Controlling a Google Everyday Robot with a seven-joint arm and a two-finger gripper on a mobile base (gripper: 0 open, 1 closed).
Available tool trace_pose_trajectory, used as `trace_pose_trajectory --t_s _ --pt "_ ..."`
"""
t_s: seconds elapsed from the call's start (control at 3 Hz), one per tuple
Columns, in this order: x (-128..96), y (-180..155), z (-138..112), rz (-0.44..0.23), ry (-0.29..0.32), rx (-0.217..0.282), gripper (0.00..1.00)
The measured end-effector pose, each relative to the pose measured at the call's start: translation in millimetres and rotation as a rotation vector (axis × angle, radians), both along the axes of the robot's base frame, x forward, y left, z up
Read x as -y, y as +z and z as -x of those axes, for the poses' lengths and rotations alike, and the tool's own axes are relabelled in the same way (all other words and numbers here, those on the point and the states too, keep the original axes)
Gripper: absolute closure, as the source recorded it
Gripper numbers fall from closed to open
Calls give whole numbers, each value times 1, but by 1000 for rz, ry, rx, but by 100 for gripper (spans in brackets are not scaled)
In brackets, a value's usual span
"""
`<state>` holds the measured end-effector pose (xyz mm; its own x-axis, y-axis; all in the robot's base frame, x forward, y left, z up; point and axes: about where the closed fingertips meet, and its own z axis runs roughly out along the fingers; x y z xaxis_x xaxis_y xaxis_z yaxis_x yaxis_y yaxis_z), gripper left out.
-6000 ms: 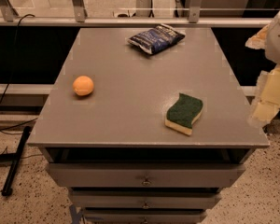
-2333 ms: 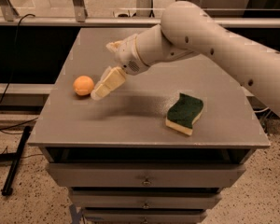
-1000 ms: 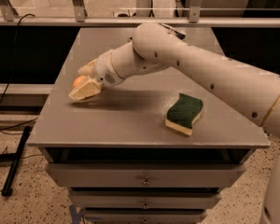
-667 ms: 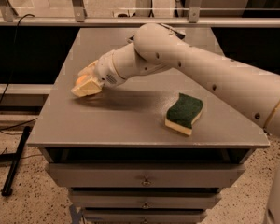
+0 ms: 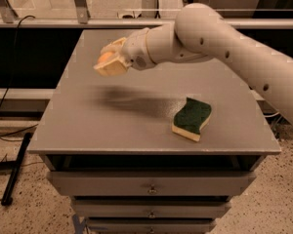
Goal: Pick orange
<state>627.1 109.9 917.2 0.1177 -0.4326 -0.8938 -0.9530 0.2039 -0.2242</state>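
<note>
The orange (image 5: 105, 58) is a small round orange fruit held between the cream fingers of my gripper (image 5: 109, 61). The gripper is shut on it and holds it in the air above the left part of the grey table (image 5: 112, 116). Only part of the orange shows between the fingers. The white arm reaches in from the right, and its shadow falls on the table below.
A green-and-yellow sponge (image 5: 191, 119) lies on the table's right front part. The table has drawers (image 5: 151, 184) under its front edge. A railing and cables stand behind and to the left of the table.
The gripper closed around the orange on the table's left side and has lifted it off the surface, moving up and a little to the right.
</note>
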Motion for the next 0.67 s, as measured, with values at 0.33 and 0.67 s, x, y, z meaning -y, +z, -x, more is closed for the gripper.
trace_pose_trajectory --t_s 0.33,0.67 --pt "33 54 -14 -134 -8 91 100" --pt "33 62 -15 -144 -8 106 100"
